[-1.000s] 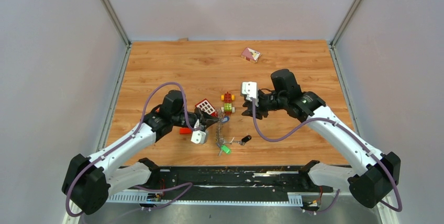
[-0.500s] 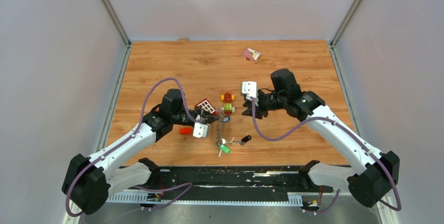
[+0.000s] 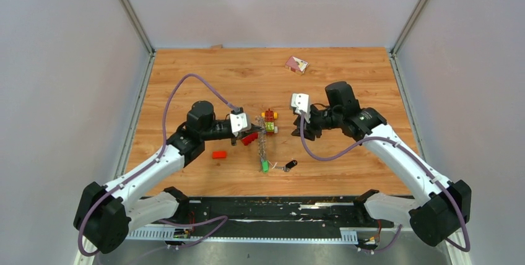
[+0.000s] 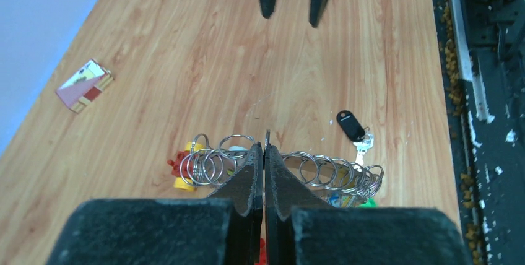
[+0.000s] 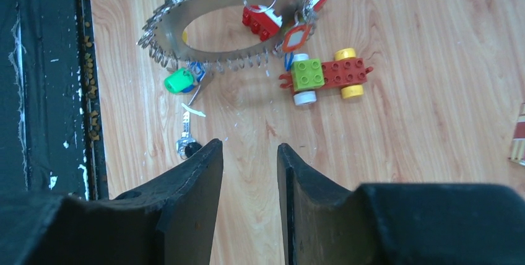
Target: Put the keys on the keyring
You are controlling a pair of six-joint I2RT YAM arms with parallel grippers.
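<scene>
**Left gripper** [image 4: 265, 161]: jaws pinched shut on the rim of the keyring [image 5: 162, 28], which is held up on edge at 6 o'clock from the toy car [image 5: 325, 73]. Whether its low side touches the table [image 3: 347, 79] cannot be told.

**Right gripper** [image 5: 249, 153]: jaws parted, empty, hovering.

**Progress:** a green-headed key [image 5: 179, 81] already hangs on the ring. A black-headed key [image 4: 350, 125] lies loose at 4 o'clock from the ring, apart from it.

**Judgement:** task partly done. The black key is left to be picked up and threaded on.
</scene>
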